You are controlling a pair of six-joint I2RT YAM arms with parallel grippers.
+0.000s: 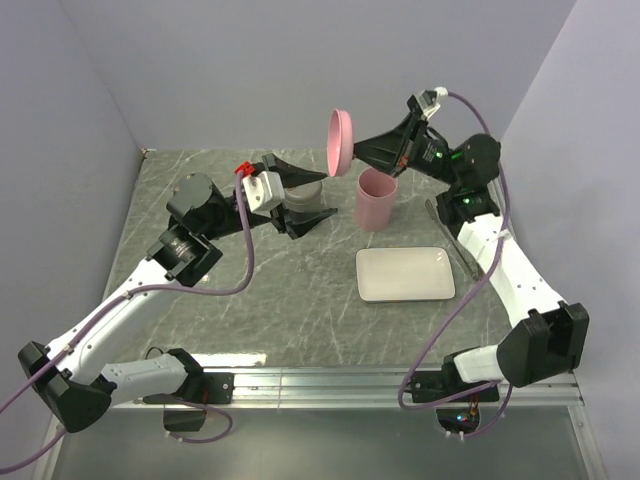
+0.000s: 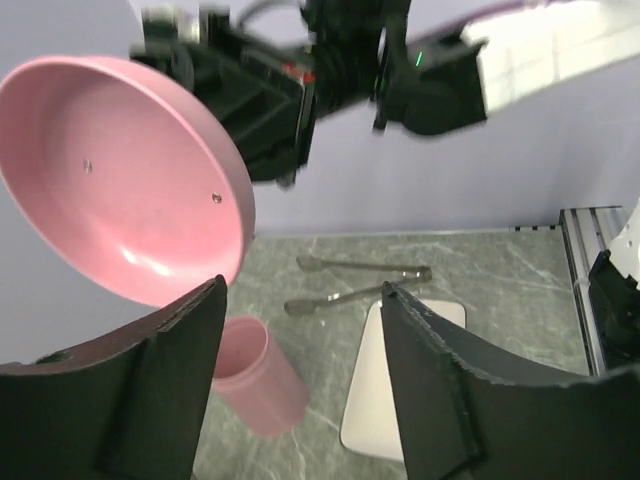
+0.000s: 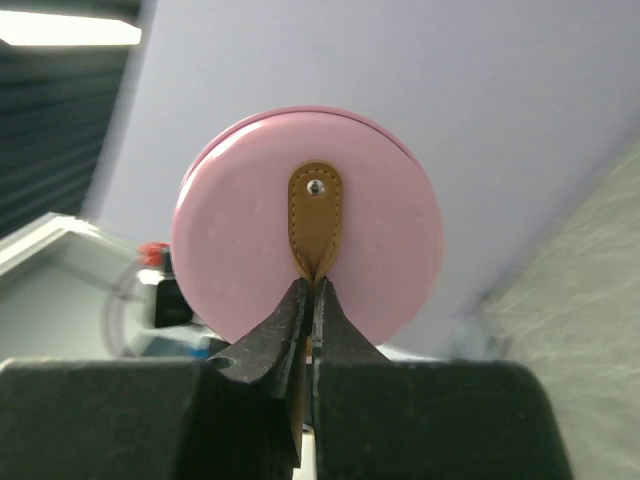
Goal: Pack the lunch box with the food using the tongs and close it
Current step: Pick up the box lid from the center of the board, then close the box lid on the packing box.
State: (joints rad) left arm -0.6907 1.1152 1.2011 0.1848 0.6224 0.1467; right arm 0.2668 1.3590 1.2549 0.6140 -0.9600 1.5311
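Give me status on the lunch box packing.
Done: lid is off the pink lunch box. In hand: right gripper pinches the lid's brown tab, left gripper open and empty. Left: tongs lie untouched by the white tray; no food in view; packing and closing remain.

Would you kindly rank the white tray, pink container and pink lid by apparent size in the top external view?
1. white tray
2. pink container
3. pink lid, though it is seen nearly edge-on and held up, so second and third are unsure.

Pink lid [image 3: 250, 200] w/ brown strap [image 3: 316, 215]; grey-marbled table [image 1: 250, 300]; white tray [image 1: 405, 275].
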